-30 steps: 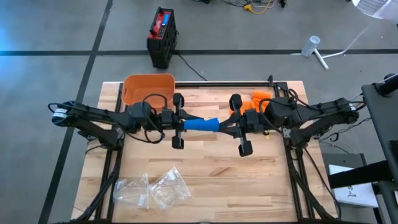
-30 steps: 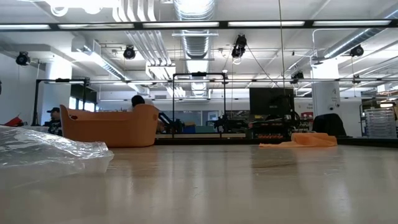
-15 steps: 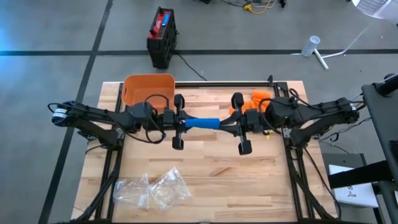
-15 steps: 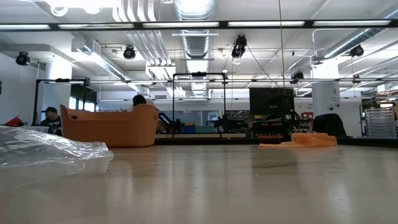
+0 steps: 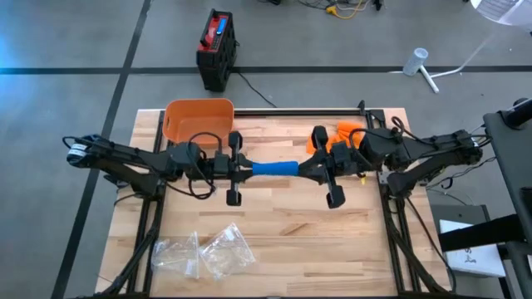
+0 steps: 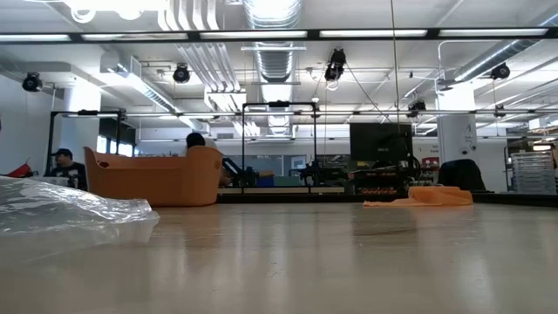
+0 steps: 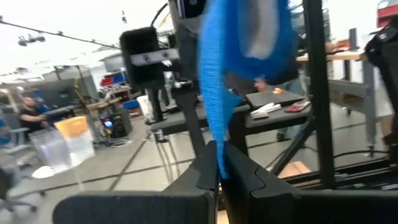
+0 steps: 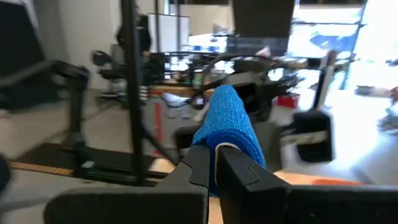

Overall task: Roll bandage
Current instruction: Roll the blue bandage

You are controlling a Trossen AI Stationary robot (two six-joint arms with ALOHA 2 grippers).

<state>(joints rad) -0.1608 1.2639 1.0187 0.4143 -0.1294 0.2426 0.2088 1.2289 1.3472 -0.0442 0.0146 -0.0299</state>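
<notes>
Above the middle of the wooden table [image 5: 274, 224], a blue bandage [image 5: 272, 169] hangs stretched between the two arms, clear of the tabletop. The left claw [image 5: 242, 169] is clamped on one end of it, the strip pinched between its dark fingers [image 7: 208, 163]. The right claw [image 5: 306, 169] is clamped on the other end, which is rolled. An orange basket [image 5: 198, 121] stands at the far left of the table, orange cloth [image 5: 345, 130] lies near the right arm, and clear plastic bags [image 5: 204, 253] lie at the near edge.

We see neither arm in the low view; the blue bandage [image 7: 239, 68] blurs in the left wrist view, its top cut off
</notes>
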